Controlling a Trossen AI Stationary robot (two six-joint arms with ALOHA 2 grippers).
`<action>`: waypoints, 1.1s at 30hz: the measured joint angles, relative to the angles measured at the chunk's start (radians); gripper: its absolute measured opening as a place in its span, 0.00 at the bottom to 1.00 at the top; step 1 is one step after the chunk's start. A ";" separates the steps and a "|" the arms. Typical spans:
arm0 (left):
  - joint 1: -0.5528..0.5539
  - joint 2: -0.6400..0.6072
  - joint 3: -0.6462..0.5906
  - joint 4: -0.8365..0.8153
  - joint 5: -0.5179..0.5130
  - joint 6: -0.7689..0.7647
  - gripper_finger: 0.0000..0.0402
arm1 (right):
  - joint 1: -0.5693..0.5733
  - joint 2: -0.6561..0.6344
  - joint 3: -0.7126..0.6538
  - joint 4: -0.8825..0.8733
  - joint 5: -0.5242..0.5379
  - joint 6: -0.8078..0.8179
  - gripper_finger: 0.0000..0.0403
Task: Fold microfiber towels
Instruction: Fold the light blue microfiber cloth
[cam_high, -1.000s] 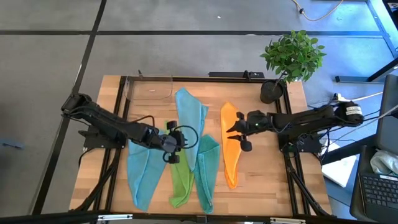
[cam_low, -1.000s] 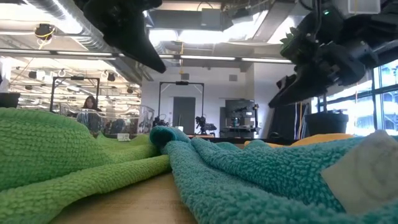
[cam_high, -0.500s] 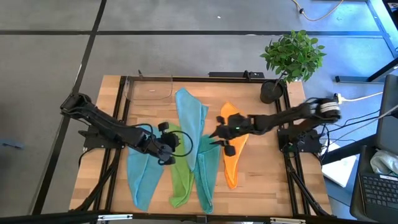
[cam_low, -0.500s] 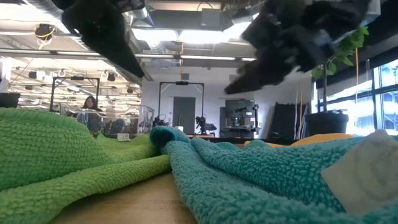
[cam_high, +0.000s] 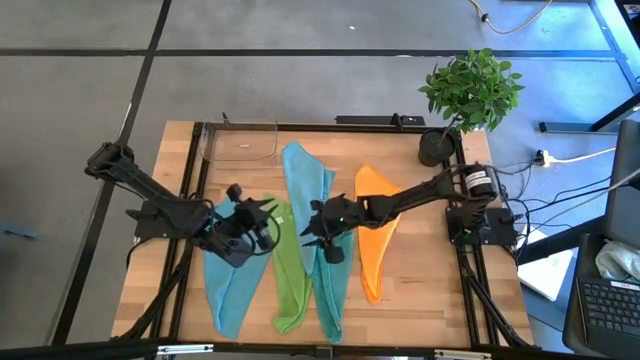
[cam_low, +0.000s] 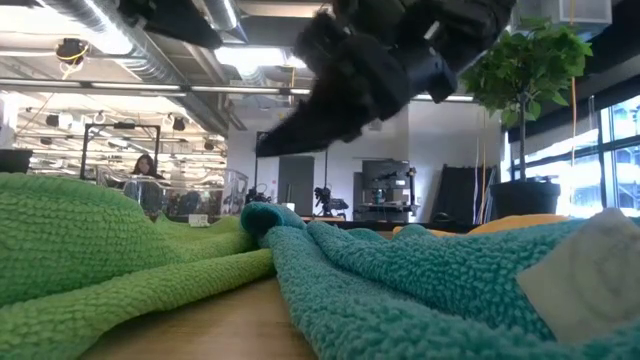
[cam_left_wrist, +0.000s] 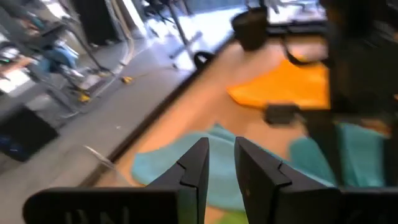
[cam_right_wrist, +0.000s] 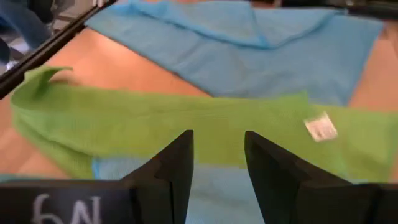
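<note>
Nearest the table's front edge lie the lower ends of four limp, fuzzy cloths, side by side on the wooden table: a light blue microfiber towel at the left, a lime green microfiber towel next to it, a teal microfiber towel right of that, and an orange microfiber towel farthest right. In the low view the green and teal piles fill the foreground, touching each other.

At mid-table the left gripper hangs above the gap between the left blue towel and the green one, its dark fingers standing a narrow gap apart with nothing between them. The right gripper reaches across the orange cloth to hover over the strip where the green, teal and second blue towels meet; its fingers are parted moderately and hold nothing, with green cloth below them.

Farther back, a second light blue microfiber towel stretches toward the far edge. Beyond it sit a clear plastic bin at far left and a potted green plant at the far right corner.
</note>
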 joint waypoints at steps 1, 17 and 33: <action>-0.003 -0.001 0.000 0.003 -0.008 -0.001 0.17 | 0.009 0.020 0.013 0.003 0.001 0.001 0.36; 0.013 0.000 0.000 0.106 0.049 0.019 0.17 | 0.063 0.218 0.125 0.084 0.070 0.132 0.36; -0.030 0.010 -0.001 0.169 0.072 0.001 0.17 | 0.098 0.215 0.125 0.069 0.070 0.156 0.36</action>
